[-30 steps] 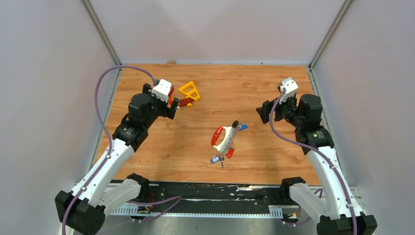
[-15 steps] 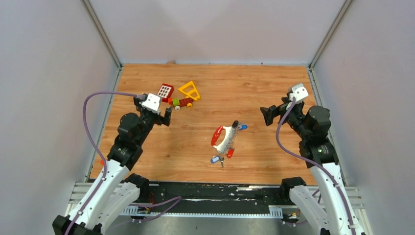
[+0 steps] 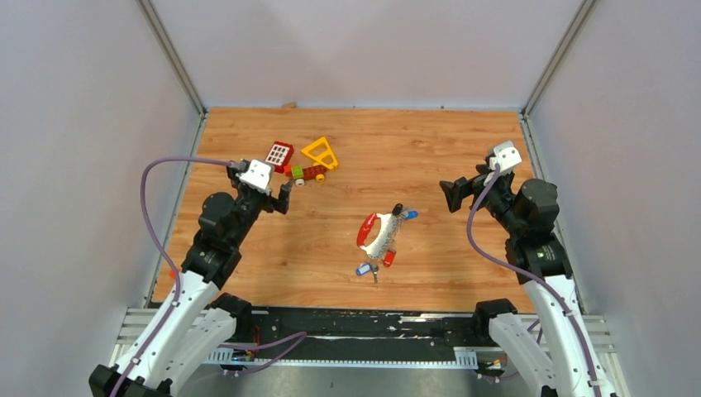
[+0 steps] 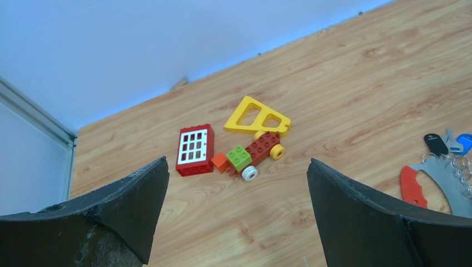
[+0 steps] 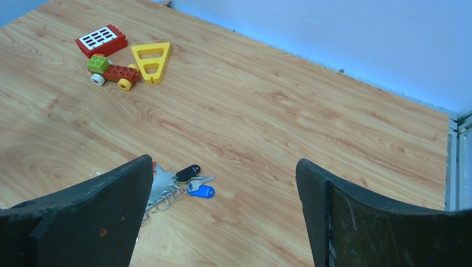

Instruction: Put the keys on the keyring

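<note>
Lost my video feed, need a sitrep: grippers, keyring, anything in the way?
Left gripper open, empty, near toy blocks. Right gripper open, empty, off right. Keyring flat mid-table, blue and red keys at its near end, untouched. Nothing blocking it.

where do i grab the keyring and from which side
Probably the red clip: it bows out along the left edge of the grey strap, clear of the keys bunched at both ends. Come straight down with the left gripper, open jaws spanning the bow's width.
</note>
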Available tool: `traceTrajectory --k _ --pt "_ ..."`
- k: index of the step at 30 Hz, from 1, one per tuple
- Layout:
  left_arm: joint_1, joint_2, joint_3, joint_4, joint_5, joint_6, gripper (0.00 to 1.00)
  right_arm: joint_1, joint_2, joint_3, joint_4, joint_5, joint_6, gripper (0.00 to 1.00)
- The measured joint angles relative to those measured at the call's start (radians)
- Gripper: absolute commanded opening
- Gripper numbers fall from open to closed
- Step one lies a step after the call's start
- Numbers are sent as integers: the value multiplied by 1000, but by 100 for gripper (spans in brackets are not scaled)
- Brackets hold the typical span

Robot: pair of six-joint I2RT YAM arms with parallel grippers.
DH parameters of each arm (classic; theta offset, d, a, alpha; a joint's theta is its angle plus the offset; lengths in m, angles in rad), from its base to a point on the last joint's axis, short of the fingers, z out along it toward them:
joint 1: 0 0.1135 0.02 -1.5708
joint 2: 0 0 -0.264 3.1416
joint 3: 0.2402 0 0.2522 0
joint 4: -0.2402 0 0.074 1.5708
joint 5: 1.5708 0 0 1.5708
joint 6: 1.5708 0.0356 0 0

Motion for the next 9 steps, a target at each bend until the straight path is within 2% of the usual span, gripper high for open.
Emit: traceTrajectory --k 9 --pt "1 1 -14 3 24 0 100 0 -2 -7 0 0 0 100"
